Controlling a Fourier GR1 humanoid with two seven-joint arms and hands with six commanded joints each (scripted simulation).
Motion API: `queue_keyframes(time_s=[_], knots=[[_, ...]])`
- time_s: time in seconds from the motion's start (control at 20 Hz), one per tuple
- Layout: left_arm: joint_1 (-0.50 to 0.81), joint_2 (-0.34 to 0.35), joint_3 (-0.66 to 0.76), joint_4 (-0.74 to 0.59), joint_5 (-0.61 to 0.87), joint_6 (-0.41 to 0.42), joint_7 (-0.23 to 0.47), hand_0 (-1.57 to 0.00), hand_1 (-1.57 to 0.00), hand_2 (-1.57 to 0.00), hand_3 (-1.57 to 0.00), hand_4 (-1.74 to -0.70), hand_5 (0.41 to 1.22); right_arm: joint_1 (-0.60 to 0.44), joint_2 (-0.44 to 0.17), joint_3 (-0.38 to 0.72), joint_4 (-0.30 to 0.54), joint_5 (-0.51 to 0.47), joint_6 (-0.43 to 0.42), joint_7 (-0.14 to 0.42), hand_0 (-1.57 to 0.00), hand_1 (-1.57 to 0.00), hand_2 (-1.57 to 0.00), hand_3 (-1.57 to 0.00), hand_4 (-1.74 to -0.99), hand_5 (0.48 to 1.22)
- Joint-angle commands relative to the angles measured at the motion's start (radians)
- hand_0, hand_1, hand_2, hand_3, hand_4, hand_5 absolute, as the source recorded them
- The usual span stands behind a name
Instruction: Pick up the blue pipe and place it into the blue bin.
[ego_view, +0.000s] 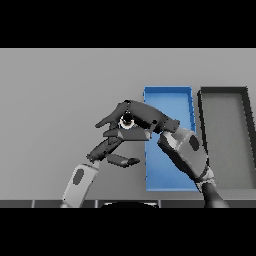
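- The left hand (116, 150) is being shown low at centre-left, its fingers loosely extended and nothing held in them.
- The blue pipe cannot be made out; it is possibly being hidden under the right hand (135, 117), so its long axis cannot be told.
- The right hand's fingers are being curled downward, on what cannot be told.
- The blue bin (170, 95) is lying just right of that hand, with a dark grey bin (225, 92) beyond.
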Motion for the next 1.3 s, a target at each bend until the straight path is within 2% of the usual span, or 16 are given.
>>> queue_keyframes(time_s=[0.0, 0.15, 0.3, 0.45, 0.6, 0.75, 0.85, 1.0, 1.1, 1.15, 1.25], knots=[[0.001, -0.007, -0.002, 0.001, 0.001, 0.002, 0.014, 0.00, 0.00, 0.00, 0.00, -0.91, 0.437, -0.031, -0.020, -0.038, 0.019, -0.041, -0.002, -0.008, -1.57, -1.57, -1.57, -1.57, -1.741, 1.221], [0.006, -0.003, -0.002, -0.006, -0.007, 0.007, 0.025, 0.00, 0.00, 0.00, 0.00, -0.90, 0.432, -0.132, -0.084, -0.122, 0.091, 0.019, -0.096, -0.059, -1.57, -1.57, -1.57, -1.57, -1.741, 1.221], [-0.001, 0.012, 0.005, -0.020, 0.000, -0.003, 0.024, 0.00, 0.00, 0.00, 0.00, -0.89, 0.425, -0.211, -0.157, -0.187, 0.213, 0.061, -0.129, -0.052, -1.57, -1.57, -1.57, -1.57, -1.741, 1.221], [0.006, 0.018, 0.006, -0.012, -0.008, 0.001, 0.012, 0.00, 0.00, 0.00, 0.00, -0.89, 0.412, -0.191, -0.213, -0.223, 0.302, 0.098, -0.116, -0.075, -1.57, -1.57, -1.57, -1.57, -1.741, 1.221], [0.010, 0.020, 0.000, -0.021, -0.024, 0.014, -0.003, 0.00, 0.00, 0.00, 0.00, -0.87, 0.413, -0.106, -0.284, -0.263, 0.341, 0.108, -0.093, -0.072, -1.57, -1.57, -1.57, -1.57, -1.741, 1.221], [-0.005, 0.018, 0.002, -0.010, -0.018, 0.005, 0.019, 0.00, 0.00, 0.00, 0.00, -0.87, 0.419, 0.010, -0.293, -0.267, 0.302, 0.104, -0.129, -0.039, -1.57, -1.57, -1.57, -1.57, -1.741, 1.221], [0.014, 0.019, -0.011, -0.016, -0.025, 0.005, -0.005, 0.00, 0.00, 0.00, 0.00, -0.87, 0.420, 0.095, -0.308, -0.268, 0.286, 0.111, -0.130, -0.026, -1.57, -1.57, -1.57, -1.57, -1.741, 1.221], [0.024, 0.015, -0.004, -0.023, -0.009, 0.004, 0.013, 0.00, 0.00, 0.00, 0.00, -0.88, 0.422, 0.223, -0.313, -0.243, 0.228, 0.134, -0.166, 0.011, -1.57, -1.57, -1.57, -1.57, -1.741, 1.221], [0.038, 0.014, -0.010, -0.037, -0.003, 0.000, 0.014, 0.00, 0.00, 0.00, 0.00, -0.88, 0.425, 0.292, -0.315, -0.240, 0.203, 0.147, -0.206, 0.045, -1.57, -1.57, -1.57, -1.57, -1.741, 1.221], [0.038, 0.022, -0.004, -0.033, -0.002, -0.001, 0.011, 0.00, 0.00, 0.00, 0.00, -0.88, 0.427, 0.334, -0.318, -0.222, 0.172, 0.153, -0.229, 0.047, -1.57, -1.57, -1.57, -1.57, -1.741, 1.221], [0.031, 0.014, -0.006, -0.034, -0.001, 0.001, 0.022, 0.00, 0.00, 0.00, 0.00, -0.88, 0.427, 0.385, -0.358, -0.170, 0.165, 0.147, -0.301, 0.047, -1.57, -1.57, -1.57, -1.57, -1.741, 1.221]])
